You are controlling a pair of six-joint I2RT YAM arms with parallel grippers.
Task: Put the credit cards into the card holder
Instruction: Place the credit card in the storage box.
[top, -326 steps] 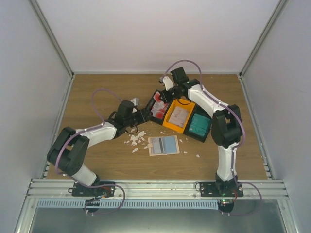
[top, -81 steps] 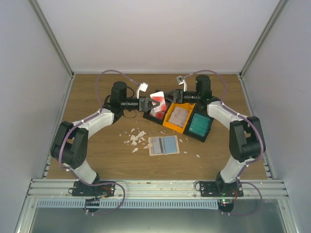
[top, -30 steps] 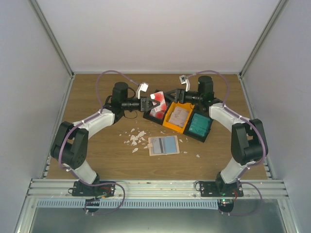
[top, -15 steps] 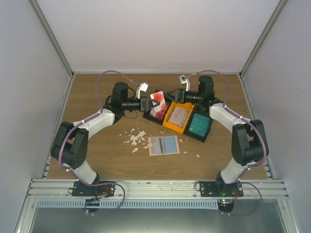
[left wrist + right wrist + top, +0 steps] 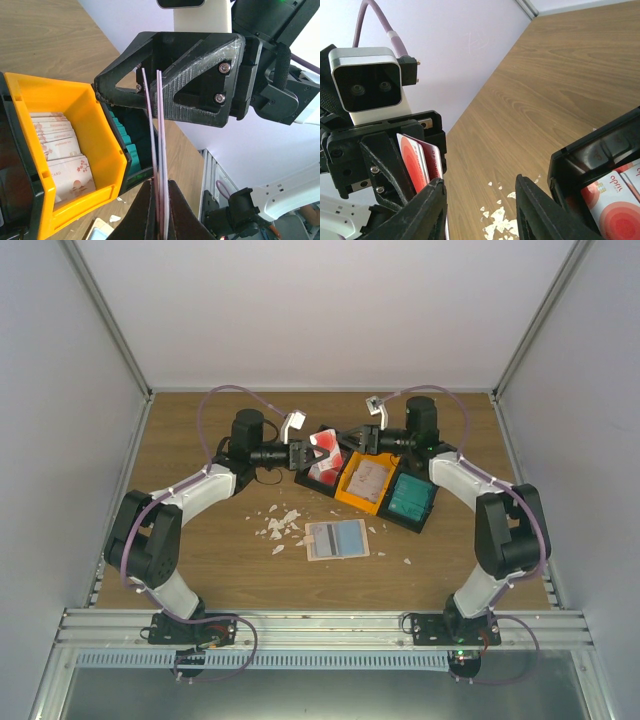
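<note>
Two credit cards (image 5: 322, 442), white with a red round mark, are raised above the back of the table, and my left gripper (image 5: 306, 453) is shut on them. They are edge-on in the left wrist view, cards (image 5: 160, 150) pinched between the fingers (image 5: 145, 215). My right gripper (image 5: 346, 440) faces them from the right, open, its fingertips at the cards' free end. In the right wrist view the cards (image 5: 417, 160) stand just beyond the left finger (image 5: 427, 210), with nothing between the two fingers. The card holder (image 5: 337, 539) lies open and flat near the table's middle.
A row of bins sits under the grippers: a black one with red-marked cards (image 5: 322, 470), an orange one (image 5: 365, 482) with pale cards, a black one with teal cards (image 5: 410, 498). White scraps (image 5: 280, 524) are strewn left of the holder.
The right gripper's jaws are still open as it stays at the cards' end. The left gripper holds the cards still.
</note>
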